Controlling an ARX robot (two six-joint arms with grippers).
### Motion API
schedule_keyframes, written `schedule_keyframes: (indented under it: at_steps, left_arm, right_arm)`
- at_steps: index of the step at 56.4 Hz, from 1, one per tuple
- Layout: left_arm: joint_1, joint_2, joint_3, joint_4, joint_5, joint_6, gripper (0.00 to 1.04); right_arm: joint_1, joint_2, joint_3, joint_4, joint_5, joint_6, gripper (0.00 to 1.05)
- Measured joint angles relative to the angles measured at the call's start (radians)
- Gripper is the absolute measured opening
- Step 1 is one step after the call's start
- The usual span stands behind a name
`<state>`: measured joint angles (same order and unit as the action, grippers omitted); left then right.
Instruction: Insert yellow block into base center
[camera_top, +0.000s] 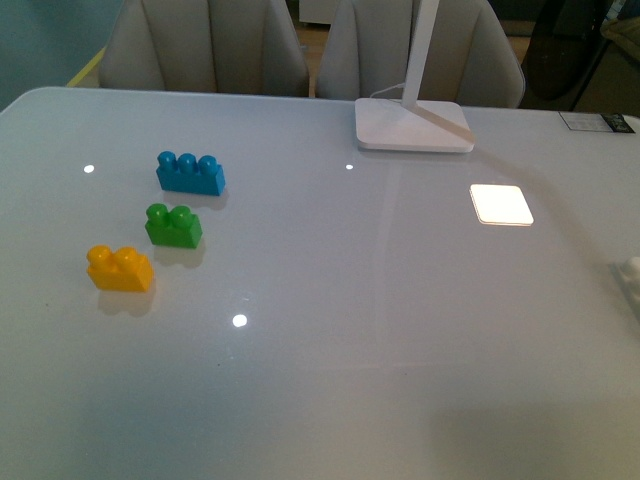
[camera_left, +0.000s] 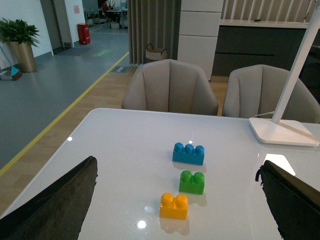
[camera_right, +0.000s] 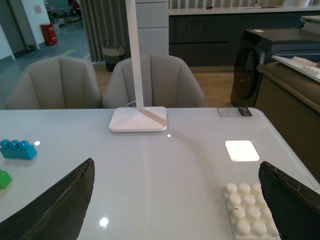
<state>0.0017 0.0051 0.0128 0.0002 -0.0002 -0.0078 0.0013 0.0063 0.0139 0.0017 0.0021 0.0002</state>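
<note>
The yellow block (camera_top: 120, 269) is set at the near left of the worktop (camera_top: 330, 400). It is the nearest of a slanting row with the green brick (camera_top: 173, 225) and the blue three-stud brick (camera_top: 190, 172). All three are stood studs-up and apart, so that one can likely be gripped alone. The base (camera_right: 247, 210) is laid flat at the near right, well apart from the block (studs up, ready to receive it). The left gripper (camera_left: 176, 167) is held back on the near side of the bricks, its fingers spread wide with nothing between them. The right gripper (camera_right: 176, 165) is held likewise by the base. No arm is shown in the front view, and only a sliver of the base is seen at its right edge. In the right wrist view the base is cut off by the frame edge, so its centre cannot be fully made out.
</note>
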Motion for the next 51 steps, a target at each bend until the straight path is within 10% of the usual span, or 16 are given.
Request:
schedule_keyframes:
  at_steps: [51]
  left_arm:
    - [0.000, 0.000, 0.000, 0.000, 0.000, 0.000, 0.97]
  right_arm:
    - [0.000, 0.000, 0.000, 0.000, 0.000, 0.000, 0.96]
